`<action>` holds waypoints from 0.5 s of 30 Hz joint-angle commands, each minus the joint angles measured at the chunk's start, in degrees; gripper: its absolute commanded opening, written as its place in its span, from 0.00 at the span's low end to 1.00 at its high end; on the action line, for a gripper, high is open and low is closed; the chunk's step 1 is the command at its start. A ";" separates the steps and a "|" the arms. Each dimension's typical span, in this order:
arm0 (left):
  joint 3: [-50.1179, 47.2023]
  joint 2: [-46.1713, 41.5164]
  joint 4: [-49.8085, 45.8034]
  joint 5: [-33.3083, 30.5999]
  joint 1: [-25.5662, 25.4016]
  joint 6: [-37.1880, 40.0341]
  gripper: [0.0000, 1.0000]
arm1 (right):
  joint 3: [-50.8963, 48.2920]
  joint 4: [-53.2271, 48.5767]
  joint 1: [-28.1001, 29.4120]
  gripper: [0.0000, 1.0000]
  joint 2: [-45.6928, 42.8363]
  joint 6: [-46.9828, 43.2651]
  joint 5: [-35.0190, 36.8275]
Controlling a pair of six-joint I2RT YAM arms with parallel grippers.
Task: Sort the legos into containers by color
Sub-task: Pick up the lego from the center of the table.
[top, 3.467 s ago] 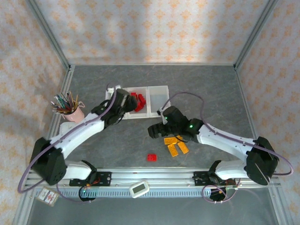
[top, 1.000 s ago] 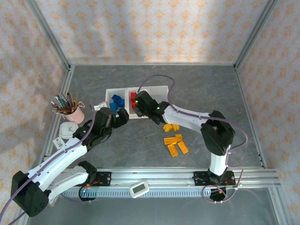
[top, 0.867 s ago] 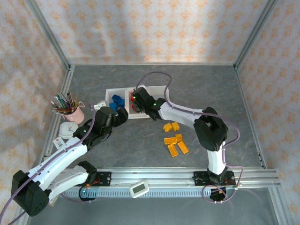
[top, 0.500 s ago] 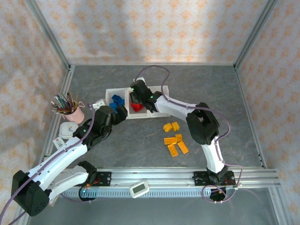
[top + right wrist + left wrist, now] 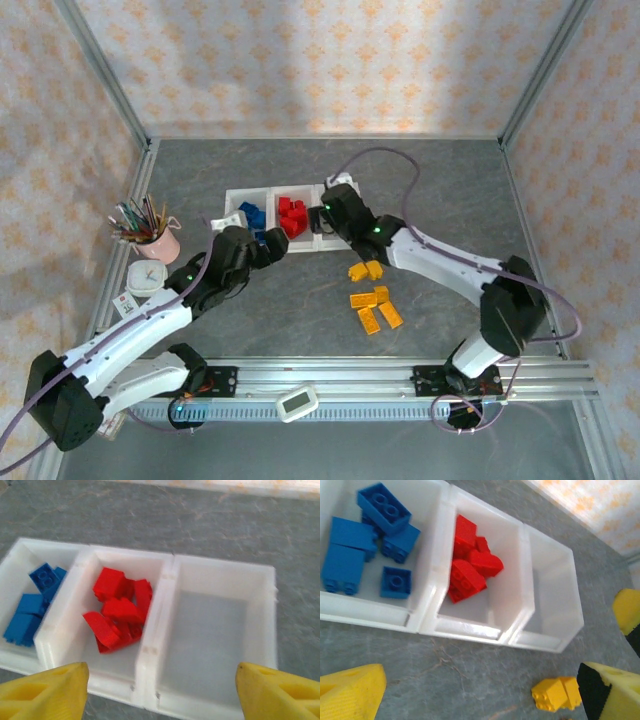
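Now both grippers stand spread wide, holding nothing. The right gripper [image 5: 160, 690] hovers over the right end of the bins [image 5: 220, 562], above the bare compartment. The left gripper [image 5: 480, 695] hangs just before their near wall. Blue legos [image 5: 365, 540] fill the left bin and red legos [image 5: 117, 612] the middle one. Yellow legos [image 5: 375, 305] lie on the table [image 5: 450, 190] near the bins' right front.
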 commanded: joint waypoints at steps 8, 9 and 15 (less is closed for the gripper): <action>-1.06 5.66 9.45 -0.92 -8.83 -2.53 0.99 | -14.90 -9.99 -4.63 0.87 -9.63 9.92 0.13; -1.28 6.44 10.30 -0.82 -9.23 -2.97 0.99 | -16.14 -9.99 -5.48 0.88 -9.84 10.34 -0.63; -1.22 10.86 14.02 0.12 -10.93 -4.16 0.99 | -20.83 -8.74 -8.26 0.92 -9.00 11.07 -3.25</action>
